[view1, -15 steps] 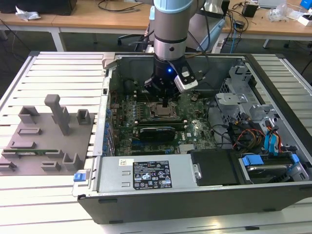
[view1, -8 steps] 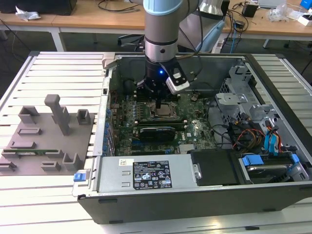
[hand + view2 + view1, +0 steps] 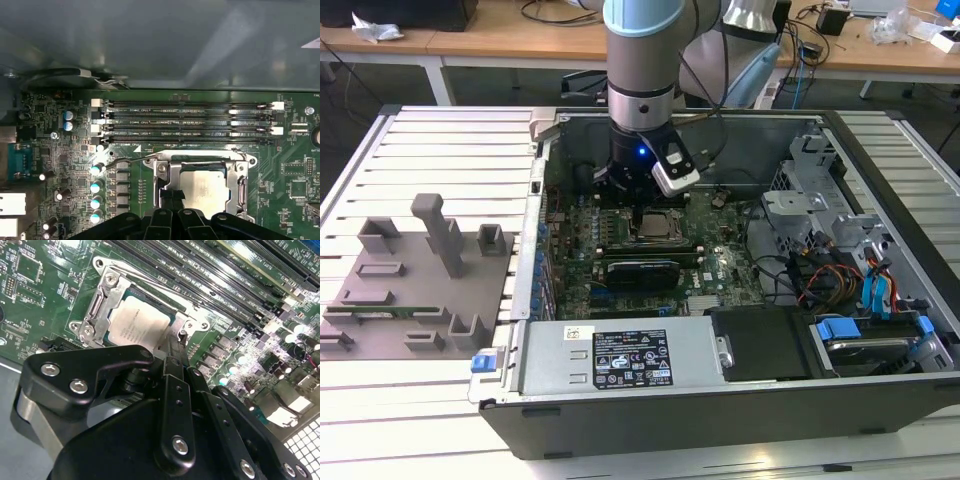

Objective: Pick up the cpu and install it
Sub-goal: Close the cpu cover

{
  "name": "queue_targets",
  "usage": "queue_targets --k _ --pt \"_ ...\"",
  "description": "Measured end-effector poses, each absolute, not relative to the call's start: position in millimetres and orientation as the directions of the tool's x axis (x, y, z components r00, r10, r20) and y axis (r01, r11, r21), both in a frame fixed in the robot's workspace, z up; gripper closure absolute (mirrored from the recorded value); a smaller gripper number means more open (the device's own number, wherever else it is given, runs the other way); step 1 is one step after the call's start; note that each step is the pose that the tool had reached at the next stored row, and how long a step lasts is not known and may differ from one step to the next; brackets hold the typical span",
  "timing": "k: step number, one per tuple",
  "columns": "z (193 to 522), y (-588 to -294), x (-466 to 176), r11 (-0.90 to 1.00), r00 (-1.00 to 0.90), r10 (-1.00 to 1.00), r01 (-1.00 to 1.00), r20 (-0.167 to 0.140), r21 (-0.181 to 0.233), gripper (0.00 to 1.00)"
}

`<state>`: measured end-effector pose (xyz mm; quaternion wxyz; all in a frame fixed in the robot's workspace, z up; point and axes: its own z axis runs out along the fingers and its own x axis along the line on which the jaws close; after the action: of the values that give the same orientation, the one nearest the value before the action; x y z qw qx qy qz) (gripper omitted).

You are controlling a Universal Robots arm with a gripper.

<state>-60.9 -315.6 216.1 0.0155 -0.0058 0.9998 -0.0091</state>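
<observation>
The cpu (image 3: 658,224) lies flat in the motherboard socket inside the open computer case, its pale silvery top (image 3: 134,322) (image 3: 206,187) facing up. A metal socket frame (image 3: 97,305) (image 3: 241,175) surrounds it. My gripper (image 3: 638,207) hangs straight down over the socket. In both wrist views its black fingers stand close together, shut, with the tips (image 3: 172,347) (image 3: 172,199) at one edge of the cpu. Nothing is held between them. Whether the tips touch the chip I cannot tell.
Empty memory slots (image 3: 185,125) run beside the socket. A black expansion card (image 3: 642,270) and the power supply (image 3: 620,355) lie toward the case front, with drive cages and cables (image 3: 840,260) at the exterior view's right. A grey fixture plate (image 3: 410,290) holding a green memory stick (image 3: 380,312) lies at its left.
</observation>
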Motion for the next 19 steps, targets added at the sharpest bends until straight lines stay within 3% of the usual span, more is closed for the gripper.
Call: queue_targets --k 19 --pt "203 -316 -65 1.0 -0.999 -0.012 -0.012 -0.031 -0.018 0.89"
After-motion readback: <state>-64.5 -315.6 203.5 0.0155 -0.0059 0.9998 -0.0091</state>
